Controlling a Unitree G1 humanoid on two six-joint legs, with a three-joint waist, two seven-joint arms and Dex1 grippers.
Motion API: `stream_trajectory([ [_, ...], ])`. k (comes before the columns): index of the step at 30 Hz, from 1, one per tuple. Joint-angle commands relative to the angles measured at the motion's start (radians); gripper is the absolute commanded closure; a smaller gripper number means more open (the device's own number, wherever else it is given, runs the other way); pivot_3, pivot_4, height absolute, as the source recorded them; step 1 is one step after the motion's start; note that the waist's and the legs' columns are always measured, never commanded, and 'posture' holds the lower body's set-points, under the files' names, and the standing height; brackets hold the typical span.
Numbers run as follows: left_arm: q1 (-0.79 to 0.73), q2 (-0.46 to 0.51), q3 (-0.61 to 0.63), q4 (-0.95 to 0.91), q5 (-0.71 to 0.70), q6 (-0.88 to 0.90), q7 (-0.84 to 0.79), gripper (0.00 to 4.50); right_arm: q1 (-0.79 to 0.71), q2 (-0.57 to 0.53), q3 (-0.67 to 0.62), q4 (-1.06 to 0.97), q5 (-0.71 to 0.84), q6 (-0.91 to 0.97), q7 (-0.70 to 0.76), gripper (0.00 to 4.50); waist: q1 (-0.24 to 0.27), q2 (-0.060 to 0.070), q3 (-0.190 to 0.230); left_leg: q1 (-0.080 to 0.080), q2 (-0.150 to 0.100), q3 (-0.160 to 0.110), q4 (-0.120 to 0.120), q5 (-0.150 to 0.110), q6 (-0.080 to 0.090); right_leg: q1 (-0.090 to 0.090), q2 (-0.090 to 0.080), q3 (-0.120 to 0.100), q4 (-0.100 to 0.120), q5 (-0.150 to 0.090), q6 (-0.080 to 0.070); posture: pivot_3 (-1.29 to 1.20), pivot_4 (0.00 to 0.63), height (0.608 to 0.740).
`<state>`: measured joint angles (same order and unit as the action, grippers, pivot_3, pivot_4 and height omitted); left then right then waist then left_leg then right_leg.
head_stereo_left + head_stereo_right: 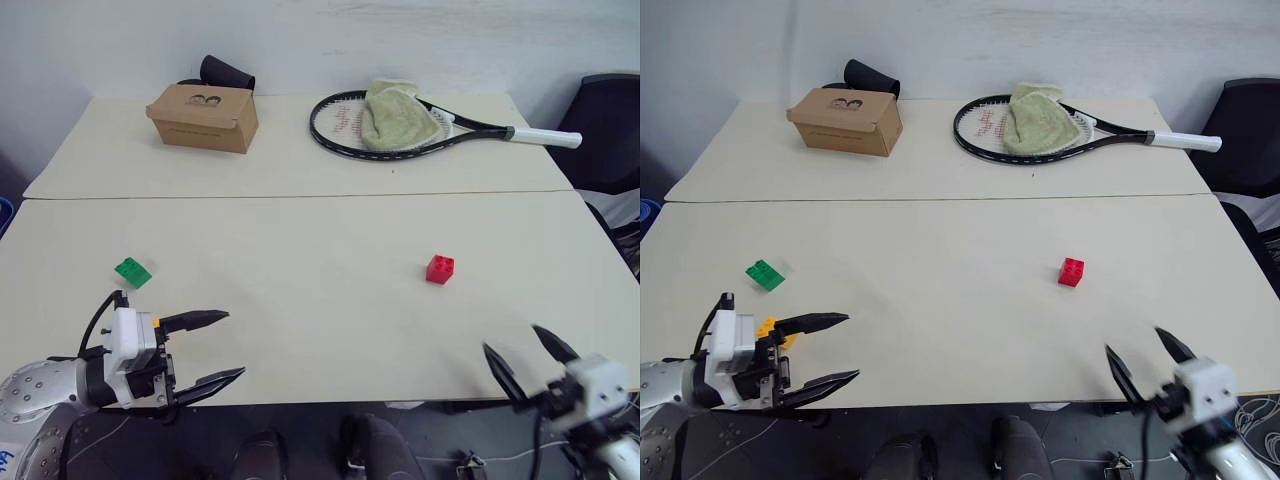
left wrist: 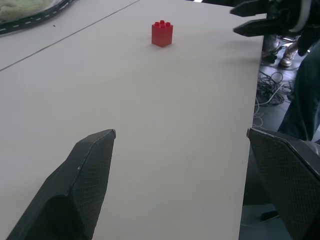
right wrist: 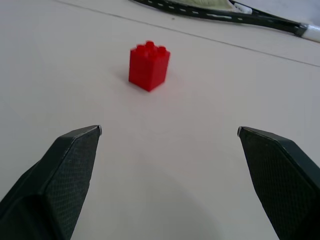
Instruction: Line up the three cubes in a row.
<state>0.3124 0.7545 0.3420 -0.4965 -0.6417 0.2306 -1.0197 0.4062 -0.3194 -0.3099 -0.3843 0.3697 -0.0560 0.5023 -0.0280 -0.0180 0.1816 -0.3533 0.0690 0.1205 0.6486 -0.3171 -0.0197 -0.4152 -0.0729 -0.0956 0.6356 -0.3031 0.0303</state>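
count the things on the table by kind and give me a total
small plastic studded bricks: 3 (red brick, green brick, yellow-orange brick partly hidden behind the left gripper)
brown cardboard box: 1
black tennis racket: 1
pale green cloth: 1
black cylinder behind the box: 1
total: 7

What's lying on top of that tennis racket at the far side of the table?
A crumpled green towel lies over the tennis racket, covering much of its strings. Whatever is beneath the towel is hidden.

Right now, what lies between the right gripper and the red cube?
Nothing: the right wrist view shows only bare tabletop between the open right gripper and the red cube.
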Motion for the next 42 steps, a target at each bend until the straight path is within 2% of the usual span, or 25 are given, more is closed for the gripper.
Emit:
stream_trajectory([
  [1, -0.012, -0.009, -0.011, -0.009, 0.009, -0.005, 0.009, 0.08, -0.107, 0.029, 0.062, -0.053, -0.063, 0.127, -0.143, 0.0, 0.001, 0.0, 0.0, 0.0, -0.001, 0.0, 0.0, 0.0, 0.0, -0.001, 0.0, 0.001, 0.001, 0.0, 0.0, 0.0, 0.15, 0.74],
  [4, -0.013, -0.015, -0.017, -0.014, 0.018, -0.01, 0.014, 0.08, -0.291, 0.082, 0.12, 0.002, -0.136, 0.215, -0.276, 0.0, 0.0, 0.0, 0.0, -0.001, -0.001, 0.0, 0.0, 0.0, -0.001, -0.003, 0.0, 0.001, 0.001, 0.0, 0.0, 0.0, 0.15, 0.74],
  [8, -0.005, -0.023, -0.022, -0.022, 0.029, -0.013, 0.021, 0.08, -0.417, 0.119, 0.168, 0.067, -0.209, 0.259, -0.35, 0.0, -0.001, 0.0, 0.0, -0.001, -0.002, 0.001, 0.001, 0.0, 0.0, -0.003, -0.001, 0.002, 0.003, 0.0, 0.0, 0.0, 0.15, 0.74],
  [13, 0.008, -0.03, -0.023, -0.034, 0.044, -0.016, 0.03, 0.08, -0.521, 0.169, 0.203, 0.154, -0.242, 0.324, -0.421, 0.0, -0.002, 0.0, 0.0, -0.003, -0.002, 0.001, 0.001, 0.0, 0.001, -0.004, -0.001, 0.002, 0.003, 0.0, 0.001, 0.0, 0.15, 0.74],
  [18, 0.016, -0.039, -0.024, -0.047, 0.051, -0.016, 0.042, 0.08, -0.536, 0.181, 0.205, 0.166, -0.293, 0.362, -0.483, 0.0, -0.004, 0.0, 0.0, -0.003, -0.002, 0.001, 0.001, 0.0, 0.001, -0.005, -0.002, 0.003, 0.003, 0.0, 0.001, 0.0, 0.15, 0.74],
  [21, 0.017, -0.04, -0.026, -0.062, 0.051, -0.009, 0.055, 0.0, -0.534, 0.194, 0.197, 0.16, -0.292, 0.375, -0.508, 0.59, -0.004, 0.0, 0.0, -0.003, -0.002, 0.001, 0.001, 0.0, 0.001, -0.005, -0.002, 0.003, 0.003, 0.0, 0.001, 0.0, 0.15, 0.74],
  [28, -0.001, -0.039, -0.039, -0.091, 0.05, 0.019, 0.095, 0.0, -0.518, 0.232, 0.206, 0.087, -0.265, 0.403, -0.508, 3.02, -0.005, 0.0, 0.0, -0.003, -0.002, 0.001, 0.0, 0.0, 0.001, -0.005, -0.002, 0.003, 0.004, 0.0, 0.001, 0.0, 0.15, 0.74],
  [29, -0.004, -0.038, -0.039, -0.093, 0.049, 0.022, 0.099, 0.0, -0.52, 0.232, 0.211, 0.077, -0.248, 0.4, -0.485, 3.0, -0.006, 0.0, 0.0, -0.003, -0.002, 0.001, 0.0, 0.0, 0.001, -0.006, -0.002, 0.003, 0.004, 0.0, 0.001, 0.0, 0.15, 0.74],
  [31, -0.009, -0.037, -0.037, -0.1, 0.045, 0.031, 0.11, 0.0, -0.543, 0.194, 0.234, 0.065, -0.152, 0.369, -0.324, 3.0, -0.007, 0.0, 0.0, -0.004, -0.002, 0.002, 0.0, 0.0, 0.001, -0.007, -0.002, 0.003, 0.004, 0.0, 0.001, 0.0, 0.15, 0.74],
  [32, -0.009, -0.037, -0.033, -0.105, 0.04, 0.036, 0.117, 0.0, -0.562, 0.138, 0.257, 0.069, -0.101, 0.327, -0.175, 3.0, -0.007, 0.0, 0.0, -0.005, -0.002, 0.002, 0.0, 0.0, 0.001, -0.007, -0.002, 0.003, 0.004, 0.0, 0.001, 0.0, 0.15, 0.74],
  [34, -0.003, -0.039, -0.023, -0.114, 0.029, 0.046, 0.125, 0.0, -0.602, -0.022, 0.316, 0.1, -0.002, 0.235, 0.222, 3.0, -0.008, 0.001, 0.001, -0.006, -0.003, 0.003, 0.001, 0.0, 0.003, -0.009, -0.001, 0.004, 0.004, 0.0, 0.002, 0.0, 0.15, 0.74],
  [36, 0.013, -0.036, -0.022, -0.118, 0.031, 0.047, 0.115, 0.0, -0.674, -0.161, 0.369, 0.215, 0.043, 0.177, 0.537, 3.0, -0.006, 0.001, 0.001, -0.006, -0.003, 0.004, 0.001, 0.0, 0.004, -0.009, -0.001, 0.005, 0.004, 0.001, 0.003, 0.0, 0.15, 0.74],
  [38, 0.019, -0.033, -0.026, -0.116, 0.038, 0.046, 0.11, 0.0, -0.765, -0.212, 0.409, 0.361, 0.04, 0.111, 0.698, 3.0, -0.006, -0.001, 0.001, -0.005, -0.003, 0.004, 0.001, 0.0, 0.004, -0.009, 0.0, 0.005, 0.004, 0.001, 0.003, 0.0, 0.15, 0.74],
  [42, 0.026, -0.036, -0.012, -0.122, 0.037, 0.049, 0.119, 0.0, -0.912, -0.199, 0.468, 0.644, 0.014, -0.017, 0.939, 3.0, -0.002, -0.003, 0.001, -0.005, -0.002, 0.004, 0.001, 0.0, 0.003, -0.009, 0.001, 0.004, 0.004, 0.001, 0.002, 0.0, 0.15, 0.74],
])
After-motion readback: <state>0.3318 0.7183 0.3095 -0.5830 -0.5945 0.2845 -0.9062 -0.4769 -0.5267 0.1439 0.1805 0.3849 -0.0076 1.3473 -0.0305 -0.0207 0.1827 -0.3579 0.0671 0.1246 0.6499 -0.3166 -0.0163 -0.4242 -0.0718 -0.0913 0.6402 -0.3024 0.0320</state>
